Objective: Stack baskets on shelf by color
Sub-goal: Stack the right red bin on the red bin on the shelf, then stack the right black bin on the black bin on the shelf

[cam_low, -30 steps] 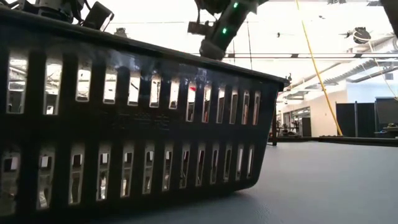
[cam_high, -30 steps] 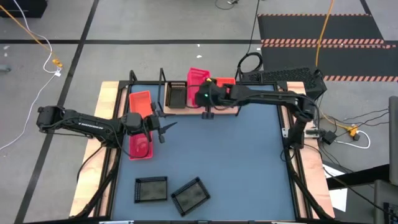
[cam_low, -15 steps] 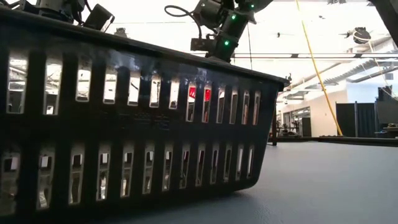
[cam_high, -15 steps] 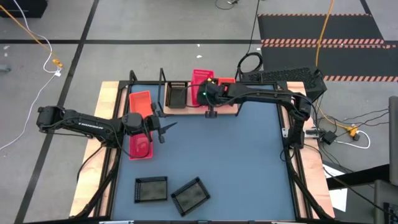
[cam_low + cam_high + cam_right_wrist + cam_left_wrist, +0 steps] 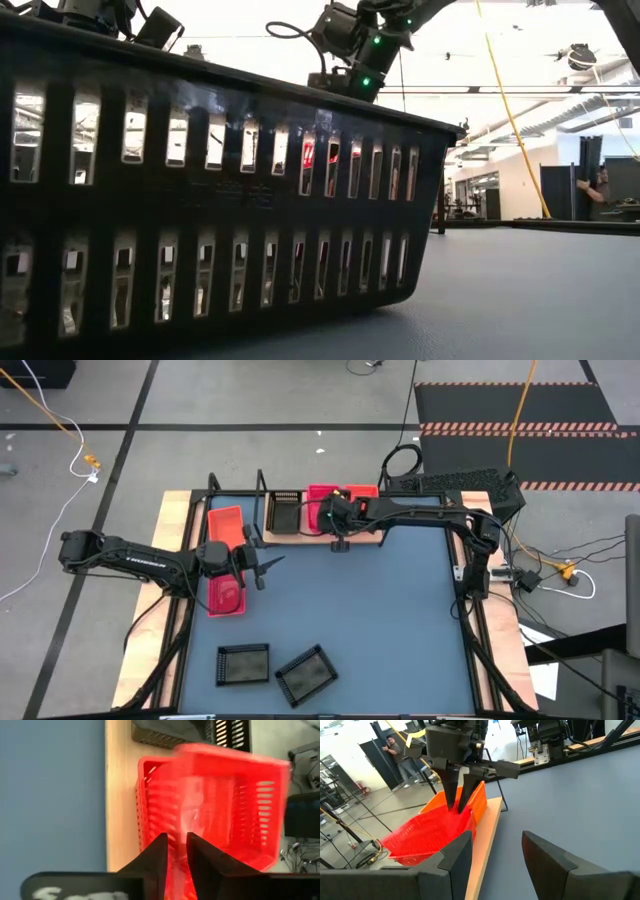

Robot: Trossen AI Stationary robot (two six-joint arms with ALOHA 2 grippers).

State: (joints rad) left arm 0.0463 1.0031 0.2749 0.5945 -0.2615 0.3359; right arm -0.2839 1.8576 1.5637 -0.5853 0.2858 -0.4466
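Right gripper point(image 5: 327, 517) is letting go of the pinkish-red basket's point(image 5: 322, 506) wall over the shelf point(image 5: 352, 536). Let go crooked and it could tip off the stack. Left gripper point(image 5: 262, 563), spread, waits above the counter point(image 5: 380, 620).

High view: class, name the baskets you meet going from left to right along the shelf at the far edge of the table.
Along the shelf: black basket → pinkish-red basket, with the right end effector over it → orange basket.
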